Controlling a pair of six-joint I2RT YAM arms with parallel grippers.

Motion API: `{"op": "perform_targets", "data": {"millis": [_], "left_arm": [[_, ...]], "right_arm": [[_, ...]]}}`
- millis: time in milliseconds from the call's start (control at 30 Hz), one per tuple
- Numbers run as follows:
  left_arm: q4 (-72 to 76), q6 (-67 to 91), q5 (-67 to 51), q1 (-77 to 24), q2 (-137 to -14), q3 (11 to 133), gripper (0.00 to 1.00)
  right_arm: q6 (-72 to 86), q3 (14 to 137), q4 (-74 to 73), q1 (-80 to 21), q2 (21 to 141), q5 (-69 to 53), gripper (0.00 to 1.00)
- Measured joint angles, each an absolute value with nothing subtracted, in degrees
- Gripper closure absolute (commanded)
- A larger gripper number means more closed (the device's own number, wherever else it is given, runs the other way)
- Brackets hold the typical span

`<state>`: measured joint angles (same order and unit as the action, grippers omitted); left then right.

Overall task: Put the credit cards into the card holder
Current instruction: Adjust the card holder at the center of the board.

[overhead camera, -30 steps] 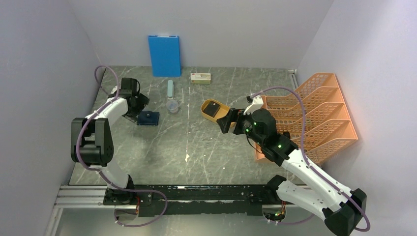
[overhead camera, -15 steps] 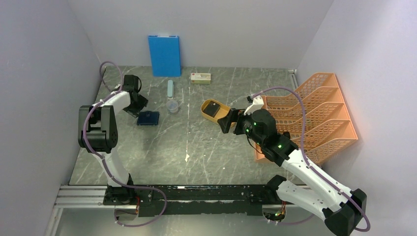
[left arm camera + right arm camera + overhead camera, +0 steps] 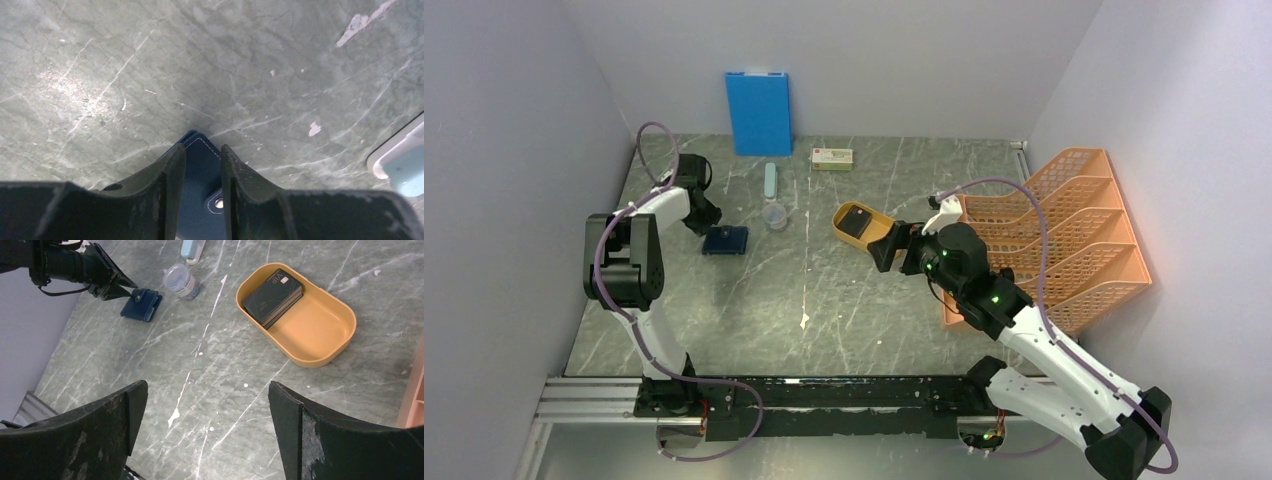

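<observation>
Two arms show on my feed, and only the left one is at the card holder (image 3: 725, 240). The holder lies flat and closed on the grey marble table (image 3: 824, 310). The left gripper (image 3: 202, 147) sits low over the holder's left edge. From its wrist camera I see the fingers drawn in to a slim gap, with a stitched navy corner and the snap showing between them. I cannot tell whether they are actually pinching it.

Well to the right of the holder, the right gripper (image 3: 206, 386) hangs above the table with its fingers spread wide and nothing between them. The yellow tray (image 3: 320, 355) is also right of the holder, and a stack of dark credit cards (image 3: 273, 291) lies in the tray's far end. A small clear cup (image 3: 179, 280) stands just right of the holder. The bright blue board (image 3: 758, 112) leans on the wall behind the holder. The orange file rack (image 3: 1074, 230) is far to the holder's right.
</observation>
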<state>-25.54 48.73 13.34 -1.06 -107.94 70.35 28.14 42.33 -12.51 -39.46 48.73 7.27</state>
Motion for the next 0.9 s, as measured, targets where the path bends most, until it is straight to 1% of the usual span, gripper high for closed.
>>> {"op": "perform_targets", "data": {"millis": [267, 667, 733, 800, 900], "left_arm": [[-22.46, 44.86, 13.37, -3.55, -104.49, 65.30, 0.65], [-21.71, 43.29, 12.21, -7.33, -93.58, 52.16, 0.65], [-21.54, 43.29, 11.73, -7.75, -91.64, 50.11, 0.63], [-22.41, 43.29, 11.33, -7.92, -89.62, 48.58, 0.59], [-24.43, 43.31, 11.27, -7.94, -87.35, 48.18, 0.47]], "right_arm": [[28.45, 42.33, -14.13, -39.46, 46.46, 7.29, 0.06], [29.56, 41.01, -15.38, -39.46, 43.18, 7.03, 0.06], [29.71, 40.77, -15.73, -39.46, 43.09, 6.79, 0.06], [29.80, 40.66, -16.23, -39.46, 43.16, 6.37, 0.06], [29.91, 40.64, -16.64, -39.46, 43.16, 5.67, 0.06]]}}
